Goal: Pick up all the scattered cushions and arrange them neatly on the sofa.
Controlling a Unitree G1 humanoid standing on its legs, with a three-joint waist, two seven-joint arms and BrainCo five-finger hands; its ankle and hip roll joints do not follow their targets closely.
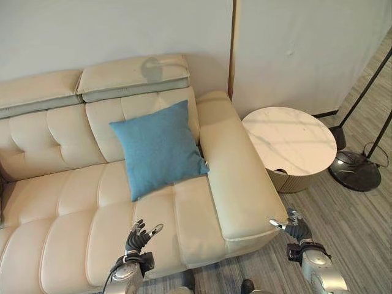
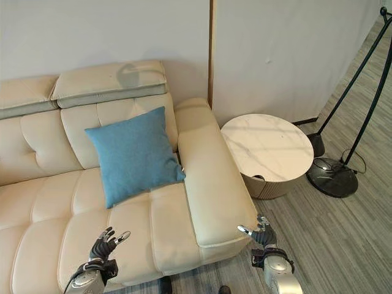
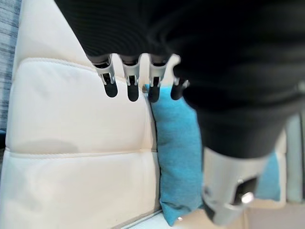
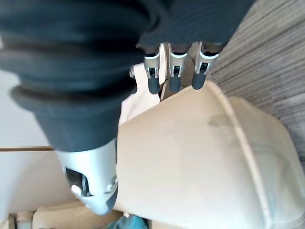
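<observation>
One blue cushion (image 1: 158, 149) leans against the sofa (image 1: 55, 214) backrest at frame centre. Both hands, left (image 1: 138, 239) and right (image 1: 295, 228), hang empty with relaxed fingers at the bottom edge. Judged best: nudge it upright gently and square it with the backrest.

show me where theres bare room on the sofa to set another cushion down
Bare seat lies to the left of the blue cushion, below the sofa backrest. The strip between the cushion and the armrest is tight. The round side table top is bare too.
</observation>
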